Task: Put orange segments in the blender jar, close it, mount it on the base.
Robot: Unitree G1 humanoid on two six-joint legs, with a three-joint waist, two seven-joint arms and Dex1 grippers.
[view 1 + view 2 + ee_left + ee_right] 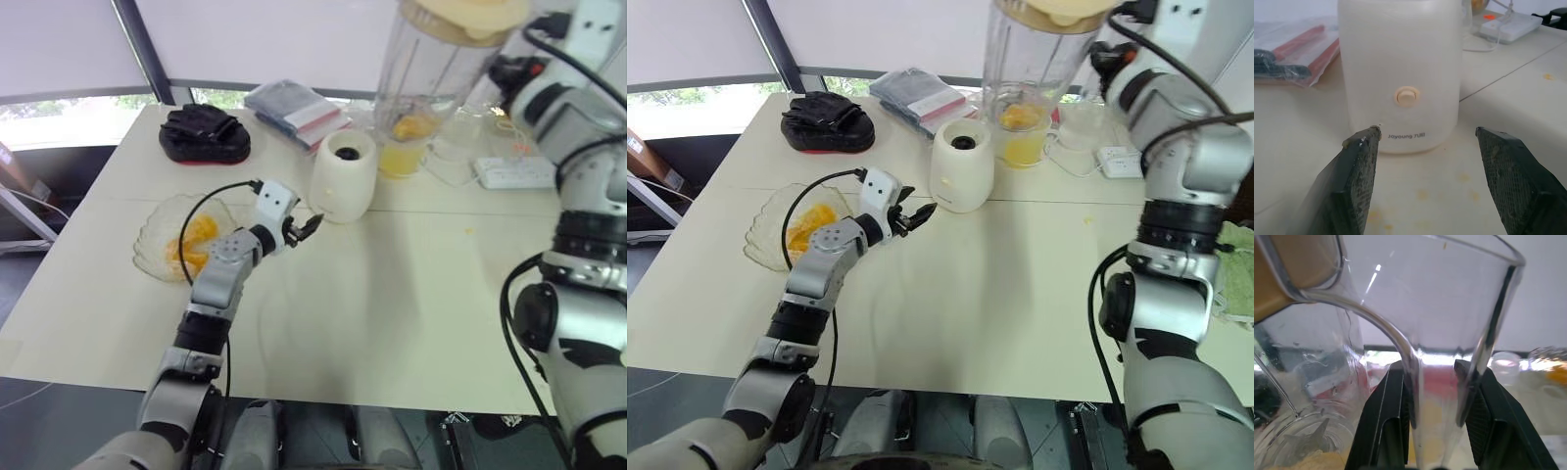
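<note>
Mounting is the step in hand, I judge, because the blender jar (431, 73) is hanging in the air, already closed with its pale-yellow lid (475, 15), and orange segments (411, 127) are lying at its bottom. Going from the left, a scalloped glass bowl (157, 245) is standing on the desk (392, 323) with some orange pieces remaining inside. Just beside it the left end effector (306, 227) is hovering released, its two fingers spread with nothing between them, and it is pointing toward the base (344, 176), near it but not touching. Further right, the right end effector (1432, 396) is grasping the blender jar by its clear handle, and the jar is hanging above and behind the base, a little to the right of it. The next move is calling for bringing the jar over the dark round socket on top of the base, keeping it upright, then lowering it until it is seated; the left end effector could be steadying the base. The head views are giving the whole layout and the gap between jar and socket. The left wrist view is showing the front button of the base (1406, 96) and the open fingers. The right wrist view is showing the fingers clamped on the handle and the metal blades (1303, 440).
</note>
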